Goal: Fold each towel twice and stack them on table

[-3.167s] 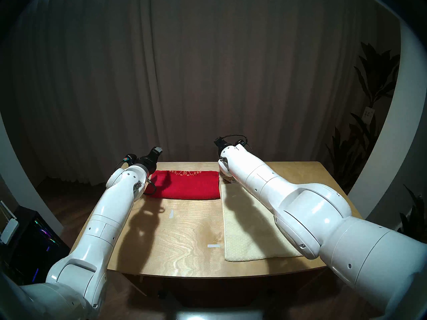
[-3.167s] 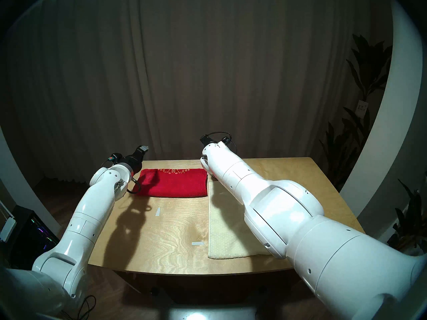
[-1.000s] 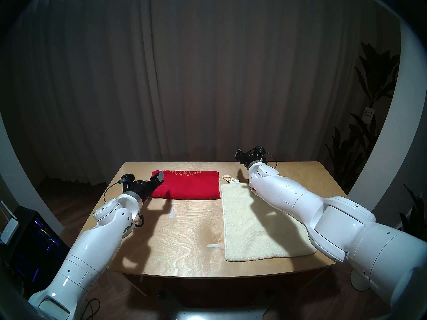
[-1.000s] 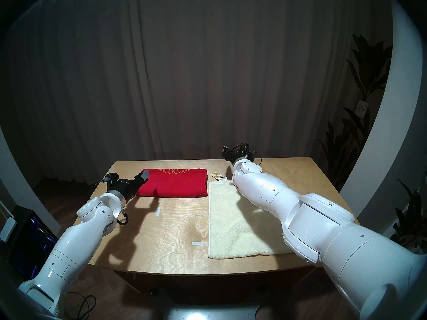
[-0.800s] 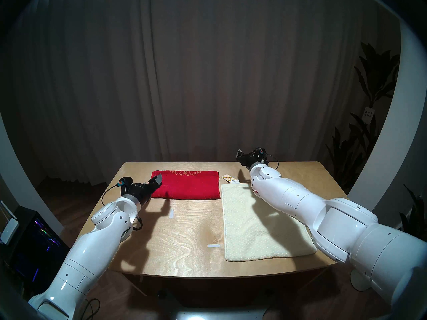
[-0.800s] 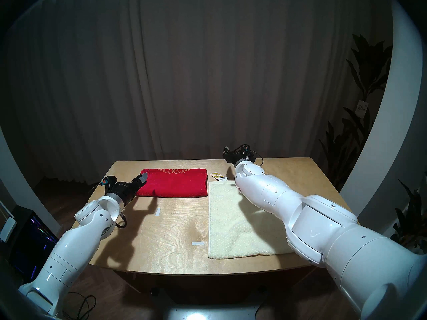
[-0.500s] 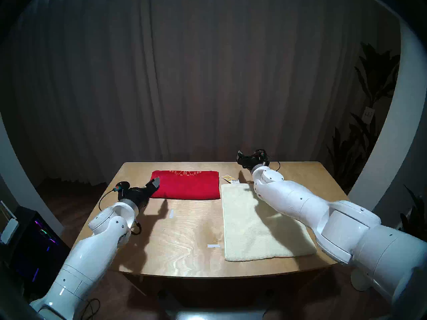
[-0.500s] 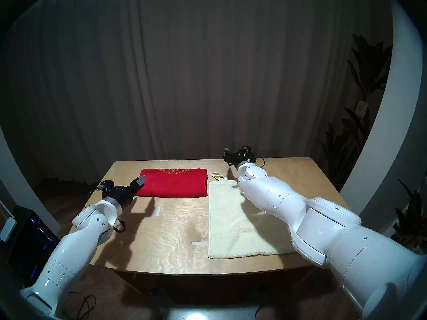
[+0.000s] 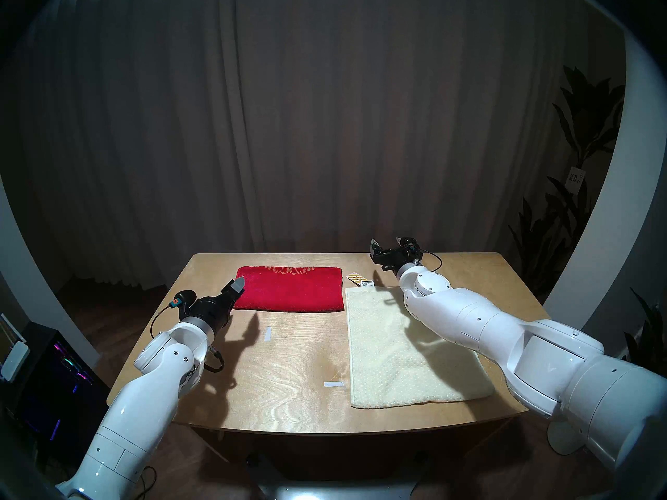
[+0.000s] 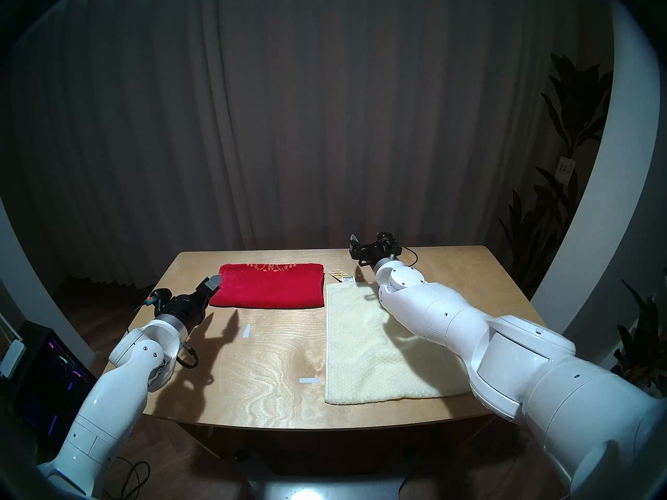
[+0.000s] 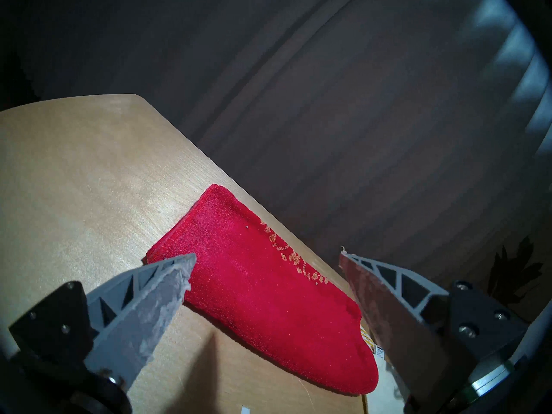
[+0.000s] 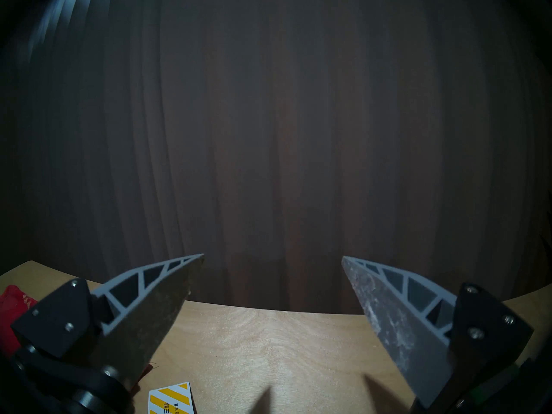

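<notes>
Both arms have pulled back: the left tool (image 11: pixel 265 261) and right tool (image 12: pixel 273 259), both spread and empty, leave the red towel (image 9: pixel 290 289) folded ahead.

We see the red towel (image 9: pixel 288 289) folded flat at the far middle of the table (image 9: pixel 281 380), gold pattern along its far edge. Just beside it on the right, the larger cream dotted towel (image 9: pixel 397 365) lies flat, apparently folded once.
</notes>
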